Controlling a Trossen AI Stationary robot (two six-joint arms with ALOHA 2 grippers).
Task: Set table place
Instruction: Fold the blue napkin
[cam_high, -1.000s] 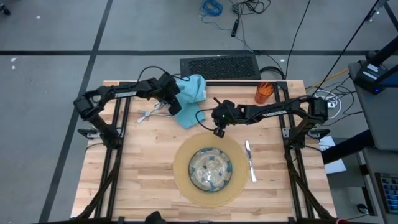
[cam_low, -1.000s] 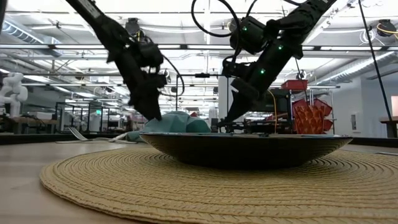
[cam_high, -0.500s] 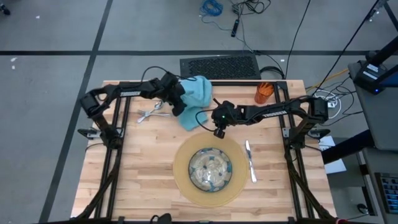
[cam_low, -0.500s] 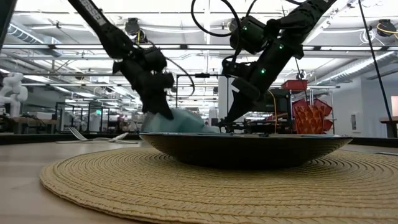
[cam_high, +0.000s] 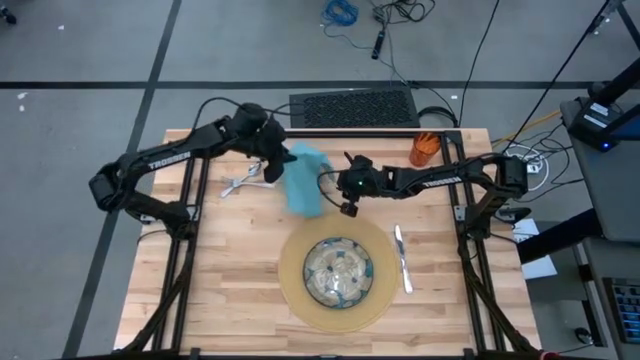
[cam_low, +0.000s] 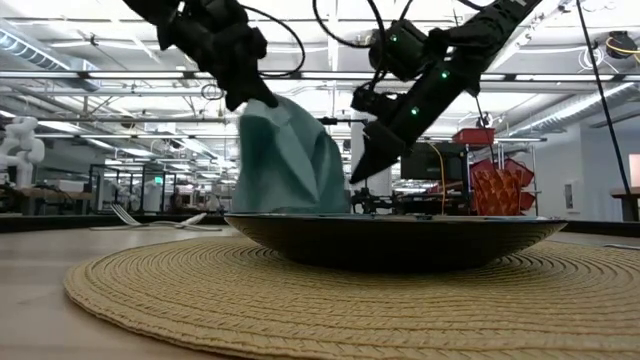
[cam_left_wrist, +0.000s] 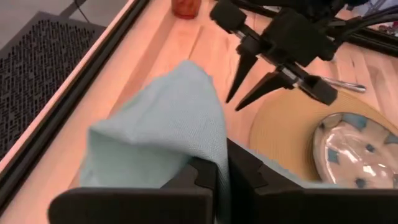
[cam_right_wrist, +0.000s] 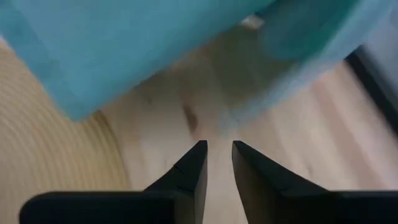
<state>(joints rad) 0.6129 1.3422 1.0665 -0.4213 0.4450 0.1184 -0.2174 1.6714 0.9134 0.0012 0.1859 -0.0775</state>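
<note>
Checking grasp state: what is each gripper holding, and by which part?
Left gripper pinches the teal napkin by its upper edge, hanging off the table. Right gripper beside it holds nothing, fingers slightly apart.

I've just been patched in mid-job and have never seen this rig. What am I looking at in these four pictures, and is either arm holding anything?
Two dark robot arms work at a wooden table. One picture looks straight down, one looks level across the tabletop, and two come from cameras on the arms' wrists.

The left hand is shut on a teal napkin and holds it up off the table, so the cloth hangs down. The right hand hovers right beside the cloth, fingers a little apart, holding nothing.

On the table lie a round woven mat with a patterned glass bowl on it, a knife beside the mat, a fork and spoon near the left arm, and an orange cup at the far edge.
</note>
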